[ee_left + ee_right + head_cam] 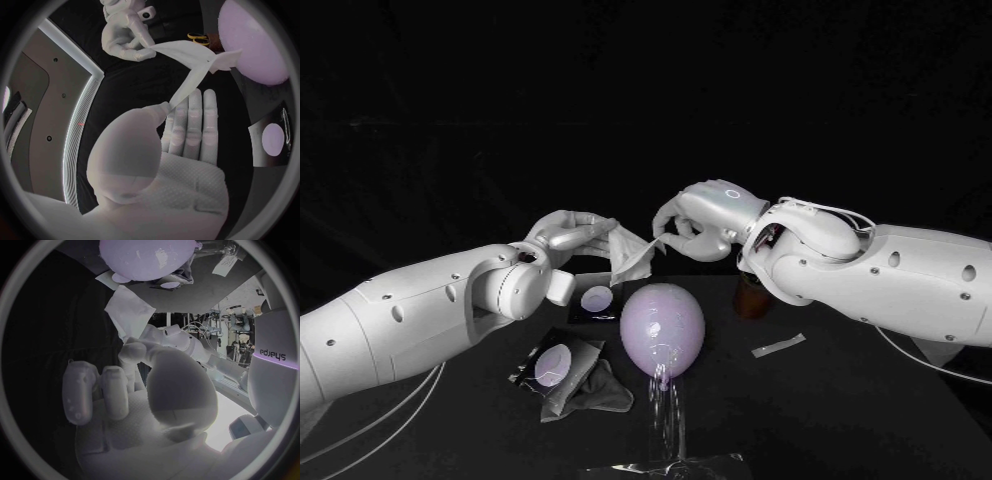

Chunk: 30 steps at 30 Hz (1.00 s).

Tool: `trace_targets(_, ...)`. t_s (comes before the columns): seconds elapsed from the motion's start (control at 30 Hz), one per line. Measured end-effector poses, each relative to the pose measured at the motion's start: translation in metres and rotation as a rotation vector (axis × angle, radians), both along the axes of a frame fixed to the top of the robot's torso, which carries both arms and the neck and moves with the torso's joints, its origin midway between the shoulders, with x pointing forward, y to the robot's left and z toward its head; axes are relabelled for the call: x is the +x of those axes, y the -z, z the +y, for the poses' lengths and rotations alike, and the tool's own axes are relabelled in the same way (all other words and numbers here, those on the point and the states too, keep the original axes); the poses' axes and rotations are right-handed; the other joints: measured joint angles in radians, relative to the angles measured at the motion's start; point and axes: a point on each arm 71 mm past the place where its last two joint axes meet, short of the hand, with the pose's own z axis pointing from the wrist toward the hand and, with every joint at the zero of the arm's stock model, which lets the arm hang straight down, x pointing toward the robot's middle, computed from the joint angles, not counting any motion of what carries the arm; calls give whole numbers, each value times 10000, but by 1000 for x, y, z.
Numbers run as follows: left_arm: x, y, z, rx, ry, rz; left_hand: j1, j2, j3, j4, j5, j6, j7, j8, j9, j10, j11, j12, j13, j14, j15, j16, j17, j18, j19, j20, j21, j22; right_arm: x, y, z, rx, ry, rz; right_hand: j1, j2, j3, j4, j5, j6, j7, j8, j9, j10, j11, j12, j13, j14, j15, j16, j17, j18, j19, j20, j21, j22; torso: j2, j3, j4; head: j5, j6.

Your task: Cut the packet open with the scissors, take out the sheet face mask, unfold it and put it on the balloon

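Note:
The white sheet mask hangs partly folded between my two hands, above and behind the pale purple balloon. My left hand pinches one edge between thumb and finger. My right hand grips the opposite edge. In the left wrist view the mask stretches from my left hand to my right hand, with the balloon beside it. In the right wrist view the mask hangs past my right hand, below the balloon. The scissors stand in the brown cup to the right of the balloon.
The opened packet lies left of the balloon, with another piece behind it. A cut-off strip lies to the balloon's right, near a brown object. The balloon stands on a clear stem and base.

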Motion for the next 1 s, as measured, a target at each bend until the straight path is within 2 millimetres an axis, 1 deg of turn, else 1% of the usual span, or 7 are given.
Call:
trace_targets(0.17,5,1,10,-140,-591,206,-60,-60,77,-6,0,-44,-1,61,0,0,0,-13,0,131,-32,0,64,-5,33,-33,138,81,-2,0,-6,68,79,-22,0,-1,-1,0,0,0,-1,0,0,0,0,0,-4,0,0,-5,0,0,-1,0,-1,-3,1,-1,0,9,-7)
trace_targets(0.5,17,-4,28,-173,-1607,324,-59,-59,199,7,-5,-77,-2,117,2,0,0,-64,-1,296,-53,0,148,-13,69,-69,292,201,-4,-2,-17,344,287,-52,-2,-2,-2,1,-3,-2,-3,0,0,-1,1,-1,-11,-1,1,25,-2,0,24,-29,-9,2,-7,1,3,51,-13)
trace_targets(0.57,19,-6,31,-154,-1782,336,-59,-60,216,-8,-6,-125,-22,148,2,0,0,-64,-1,409,-86,-1,189,-15,123,-124,411,253,-4,-2,-18,409,329,-38,-2,-2,-2,1,-4,-4,-5,0,0,-1,2,-1,-12,-1,1,25,-6,0,24,-29,-9,3,-8,2,4,59,1)
trace_targets(0.7,22,-8,36,-95,-2145,367,-59,-60,308,-17,-24,-128,-22,196,3,21,-20,-90,9,564,-106,-1,265,-18,168,-169,544,365,-3,-2,-22,567,447,8,-2,-3,-2,1,-6,-17,-18,0,0,-2,2,-1,-16,-1,2,24,-9,1,22,-29,-10,5,-7,2,7,75,9)
trace_targets(0.73,23,-8,37,-78,-2227,374,-59,-60,309,-18,-28,-129,-22,197,4,36,-34,-111,8,659,-123,19,305,-19,212,-212,616,403,-3,-2,-23,604,480,18,-3,-3,-2,1,-6,-17,-18,0,0,-2,2,-1,-17,-1,2,24,-9,1,21,-29,-10,5,-6,1,8,78,10)
trace_targets(0.8,24,-9,38,-39,-2401,381,-62,-63,394,-46,-38,-130,-22,198,4,36,-34,-111,9,740,-173,50,361,-19,215,-215,729,467,-1,-2,-25,684,565,36,-3,-3,-3,1,-7,-17,-18,0,0,-2,2,-1,-18,-2,2,23,-9,0,20,-29,-10,5,-4,0,10,86,12)
trace_targets(1.0,28,-13,43,92,-2949,407,-63,-65,421,-45,-1,-182,-39,198,23,36,-34,-111,9,762,-193,50,401,-22,246,-247,808,546,5,-2,-34,1015,920,121,-18,-18,-4,0,-8,-19,-20,0,0,-3,3,-1,-22,-2,2,18,-7,1,17,-28,-16,4,-1,-2,9,103,25)
